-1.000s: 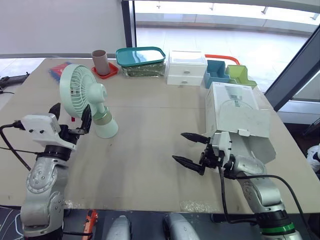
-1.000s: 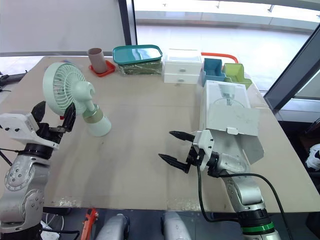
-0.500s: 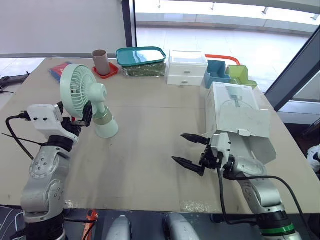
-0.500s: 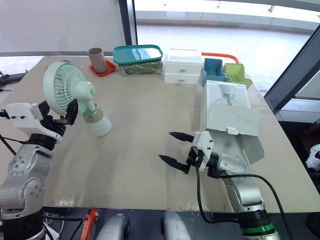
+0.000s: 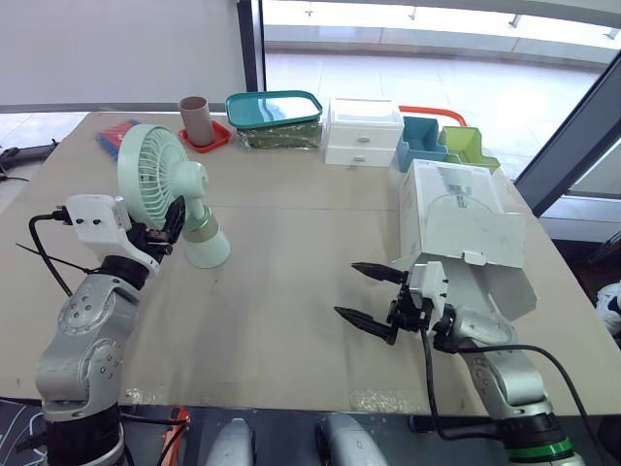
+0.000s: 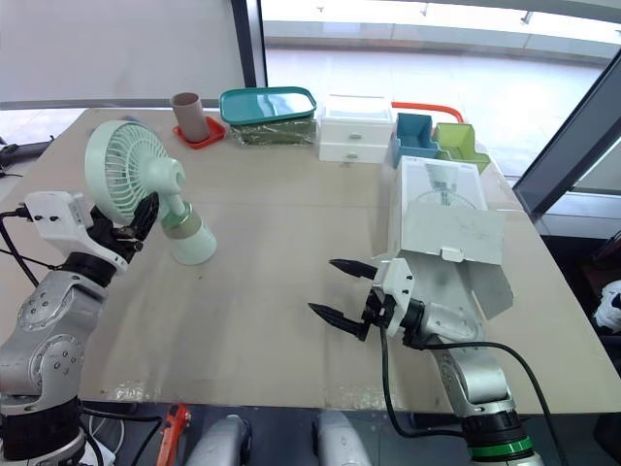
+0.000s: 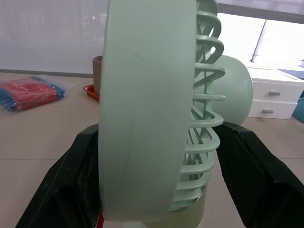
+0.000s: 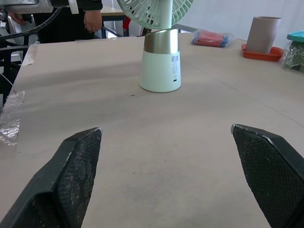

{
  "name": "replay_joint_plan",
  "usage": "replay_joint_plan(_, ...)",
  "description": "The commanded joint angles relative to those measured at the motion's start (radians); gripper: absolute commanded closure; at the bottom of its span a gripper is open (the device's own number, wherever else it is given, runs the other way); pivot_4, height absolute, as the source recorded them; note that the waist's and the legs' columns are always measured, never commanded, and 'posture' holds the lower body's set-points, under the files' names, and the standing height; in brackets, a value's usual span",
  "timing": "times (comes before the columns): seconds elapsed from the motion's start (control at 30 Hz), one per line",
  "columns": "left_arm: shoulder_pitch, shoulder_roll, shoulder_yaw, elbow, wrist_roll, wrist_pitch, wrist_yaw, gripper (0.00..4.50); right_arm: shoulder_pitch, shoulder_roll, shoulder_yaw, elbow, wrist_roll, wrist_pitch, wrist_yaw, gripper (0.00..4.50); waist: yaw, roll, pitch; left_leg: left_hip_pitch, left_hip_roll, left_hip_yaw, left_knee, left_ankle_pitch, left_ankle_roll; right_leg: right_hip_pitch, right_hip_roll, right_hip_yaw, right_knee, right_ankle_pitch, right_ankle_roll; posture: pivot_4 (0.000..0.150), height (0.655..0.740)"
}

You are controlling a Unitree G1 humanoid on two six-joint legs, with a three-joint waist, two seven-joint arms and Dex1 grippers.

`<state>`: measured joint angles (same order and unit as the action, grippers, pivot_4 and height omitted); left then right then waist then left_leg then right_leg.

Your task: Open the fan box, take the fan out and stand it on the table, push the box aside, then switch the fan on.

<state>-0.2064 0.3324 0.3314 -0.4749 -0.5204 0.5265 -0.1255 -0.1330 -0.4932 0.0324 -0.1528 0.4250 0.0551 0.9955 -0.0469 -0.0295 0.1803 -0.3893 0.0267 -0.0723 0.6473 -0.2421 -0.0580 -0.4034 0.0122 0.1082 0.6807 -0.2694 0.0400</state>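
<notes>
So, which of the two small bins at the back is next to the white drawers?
The blue bin: it stands directly beside the white drawers, while the green bin is on its other side, farther right.

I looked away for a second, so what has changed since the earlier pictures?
The left gripper rose and pushed in closer at the head of the green fan. The fan, the fan box and the open right gripper stayed put.

I log: beige table (image 5: 291, 320); white wall (image 5: 116, 49) behind it; dark window post (image 5: 248, 44); bright daylight on the pale tiled floor (image 5: 524, 92) beyond.
</notes>
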Motion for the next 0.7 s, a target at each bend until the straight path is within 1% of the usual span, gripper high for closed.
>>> replay_joint_plan(0.03,-0.014,0.013,0.011,-0.022,-0.021,0.011,-0.007,1.03,-0.002,0.003,-0.006,-0.030,0.000,-0.022,-0.004,0.00,0.000,0.000,0.000,0.000,0.000,0.000,0.000,0.000,0.000,0.000,0.000,0.000,0.000,0.000,0.000,0.150,0.7400)
replay_joint_plan(0.2,-0.018,0.020,0.015,-0.021,-0.029,0.014,-0.011,1.03,-0.008,0.002,-0.006,-0.021,-0.002,-0.027,0.001,0.00,0.000,0.000,0.000,0.000,0.000,0.000,0.000,0.000,0.000,0.000,0.000,0.000,0.000,0.000,0.000,0.150,0.7400)
replay_joint_plan(0.4,-0.010,0.027,0.018,-0.017,-0.007,0.017,0.005,1.03,-0.008,0.003,-0.003,-0.022,-0.003,-0.029,0.000,0.00,0.000,0.000,0.000,0.000,0.000,0.000,0.000,0.000,0.000,0.000,0.000,0.000,0.000,0.000,0.000,0.150,0.7400)
replay_joint_plan(0.7,-0.012,0.050,-0.005,0.002,0.045,-0.013,-0.017,1.03,-0.007,0.001,-0.001,-0.025,-0.006,-0.022,-0.005,0.00,0.000,0.000,0.000,0.000,0.000,0.000,0.000,0.000,0.000,0.000,0.000,0.000,0.000,0.000,0.000,0.150,0.7400)
